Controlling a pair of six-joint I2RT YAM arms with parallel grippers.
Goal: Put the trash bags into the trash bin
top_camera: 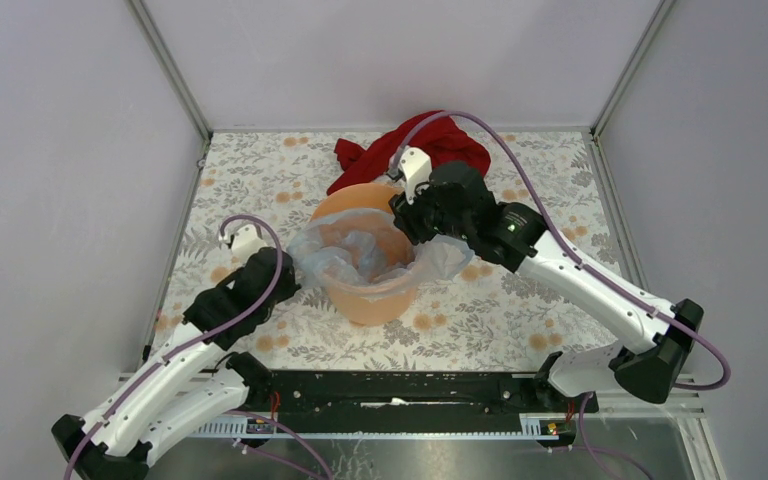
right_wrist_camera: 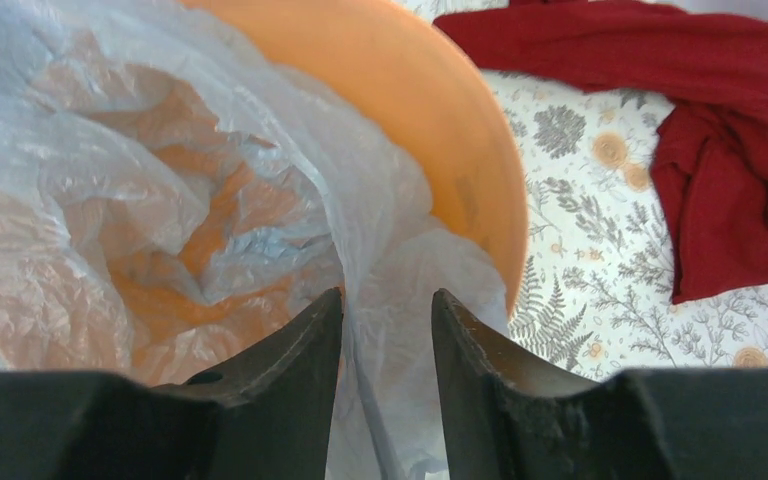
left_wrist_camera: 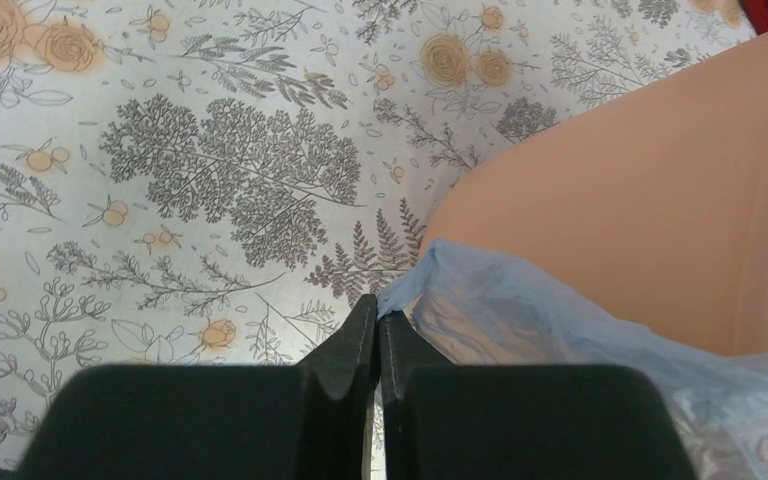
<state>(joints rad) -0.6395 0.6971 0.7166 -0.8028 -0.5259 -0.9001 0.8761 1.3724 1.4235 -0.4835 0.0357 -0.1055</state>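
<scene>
The orange trash bin (top_camera: 375,300) stands mid-table with a pale blue trash bag (top_camera: 355,250) crumpled inside and spilling over its rim on both sides. My left gripper (top_camera: 290,275) is low at the bin's left side. In the left wrist view it (left_wrist_camera: 379,310) is shut, pinching a corner of the bag (left_wrist_camera: 520,320) against the bin's wall (left_wrist_camera: 660,200). My right gripper (top_camera: 415,235) hangs over the bin's right rim. Its jaws (right_wrist_camera: 387,300) stand apart with a fold of bag film (right_wrist_camera: 160,200) between them, just inside the bin (right_wrist_camera: 440,90).
A red cloth (top_camera: 430,145) lies bunched behind the bin at the back of the floral tablecloth, also visible as the red cloth (right_wrist_camera: 730,150) in the right wrist view. Grey walls close the table at the left, back and right.
</scene>
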